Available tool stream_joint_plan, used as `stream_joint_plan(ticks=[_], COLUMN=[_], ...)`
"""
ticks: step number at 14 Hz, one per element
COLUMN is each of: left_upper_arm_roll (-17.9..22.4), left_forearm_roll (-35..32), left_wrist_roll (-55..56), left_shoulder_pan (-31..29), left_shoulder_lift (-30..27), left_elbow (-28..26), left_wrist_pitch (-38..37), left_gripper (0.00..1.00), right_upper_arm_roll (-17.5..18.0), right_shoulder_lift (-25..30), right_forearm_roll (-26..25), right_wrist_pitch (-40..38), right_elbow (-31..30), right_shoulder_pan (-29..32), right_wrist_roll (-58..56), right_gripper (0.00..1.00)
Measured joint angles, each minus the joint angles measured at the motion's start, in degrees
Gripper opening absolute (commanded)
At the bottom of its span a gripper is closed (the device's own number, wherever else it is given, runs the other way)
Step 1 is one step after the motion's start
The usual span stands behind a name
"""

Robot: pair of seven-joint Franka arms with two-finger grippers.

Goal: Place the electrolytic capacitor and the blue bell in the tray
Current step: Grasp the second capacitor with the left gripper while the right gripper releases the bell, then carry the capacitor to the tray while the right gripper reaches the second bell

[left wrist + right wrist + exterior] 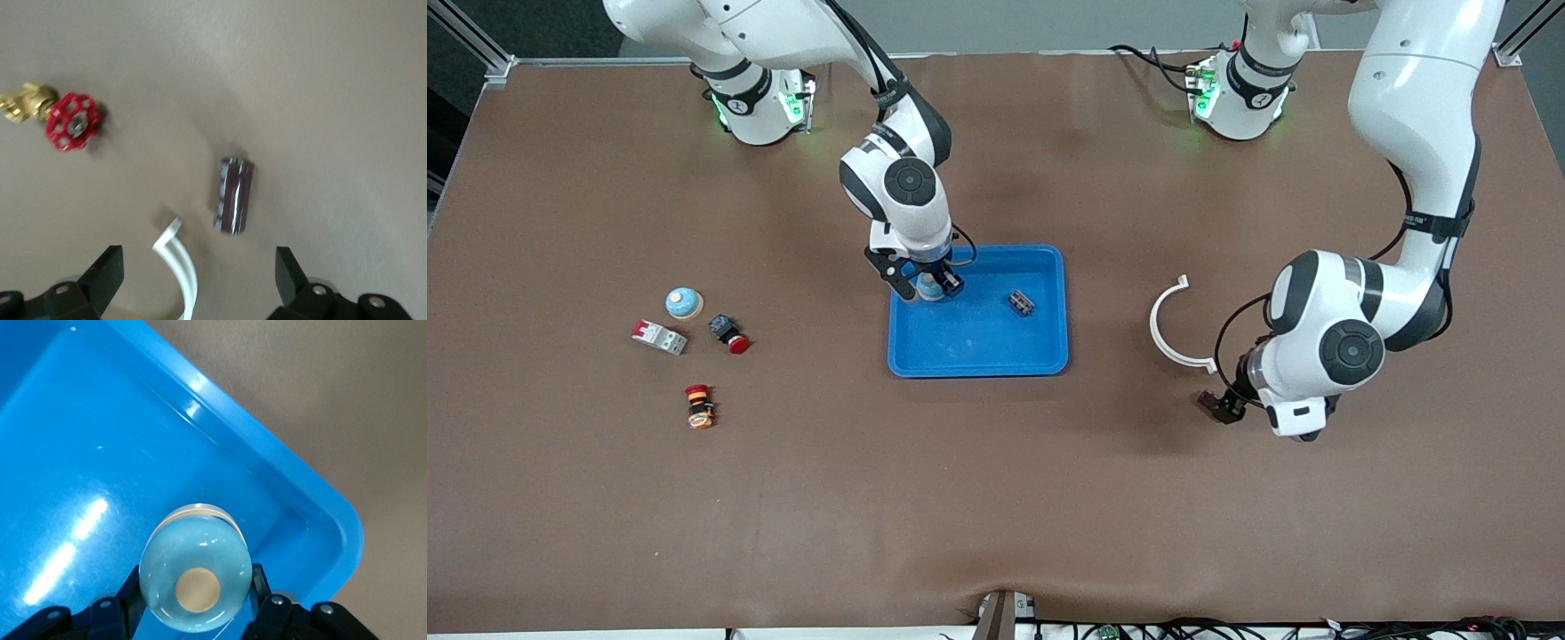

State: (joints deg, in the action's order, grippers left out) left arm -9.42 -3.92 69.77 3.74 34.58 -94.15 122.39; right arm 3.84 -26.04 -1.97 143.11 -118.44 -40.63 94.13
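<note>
The bright blue tray point(978, 360) lies mid-table and also shows in the right wrist view point(280, 480). My right gripper point(929, 286) is shut on a light blue bell point(195, 577) with a beige button, holding it low in the tray's corner toward the right arm's base. The bell shows between the fingers in the front view point(930, 288). My left gripper point(1221, 404) is open over the bare table. In the left wrist view it point(198, 270) hangs above a dark maroon electrolytic capacitor point(233, 195) lying on its side. The capacitor is hidden in the front view.
A small dark component point(1022, 303) lies in the tray. A white curved strip point(1169, 324) lies beside the left gripper, also seen from the left wrist point(180, 267). A red-handled brass valve point(67, 120) lies near. Toward the right arm's end lie a second blue bell point(684, 303), a breaker point(659, 337) and two red buttons point(730, 334).
</note>
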Motion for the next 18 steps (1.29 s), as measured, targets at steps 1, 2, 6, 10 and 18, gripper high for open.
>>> stream_joint_plan(ticks=[1, 2, 6, 10, 18], left_upper_arm_roll=[0.0, -0.1, -0.2, -0.2, -0.3], left_forearm_roll=[0.0, 0.0, 0.0, -0.3, -1.4], left_wrist_roll=[0.0, 0.0, 0.0, 0.0, 0.0], left_shoulder_pan=[-0.1, -0.1, -0.3, -0.3, -1.1], left_shoulder_lift=[1.0, 1.9, 4.9, 6.8, 7.3], left_elbow=[-0.1, -0.1, -0.1, -0.1, -0.4], left_wrist_pitch=[1.9, 3.7, 10.1, 11.4, 11.5], left_gripper=[1.0, 0.97, 0.81, 0.58, 0.0], right_upper_arm_roll=[0.0, 0.0, -0.4, -0.6, -1.1], right_shoulder_lift=[-0.1, -0.1, -1.3, -1.4, -2.4], right_forearm_roll=[0.0, 0.0, -0.5, -0.5, -0.9], right_wrist_pitch=[1.1, 2.5, 5.2, 6.0, -0.7], right_elbow=[-0.6, -1.6, -3.6, -3.6, 2.0], right_shoulder_pan=[-0.1, -0.2, -0.2, -0.2, -0.2], right_wrist_roll=[0.0, 0.0, 0.0, 0.3, 0.0], right_gripper=[0.0, 0.0, 0.0, 1.0, 1.0])
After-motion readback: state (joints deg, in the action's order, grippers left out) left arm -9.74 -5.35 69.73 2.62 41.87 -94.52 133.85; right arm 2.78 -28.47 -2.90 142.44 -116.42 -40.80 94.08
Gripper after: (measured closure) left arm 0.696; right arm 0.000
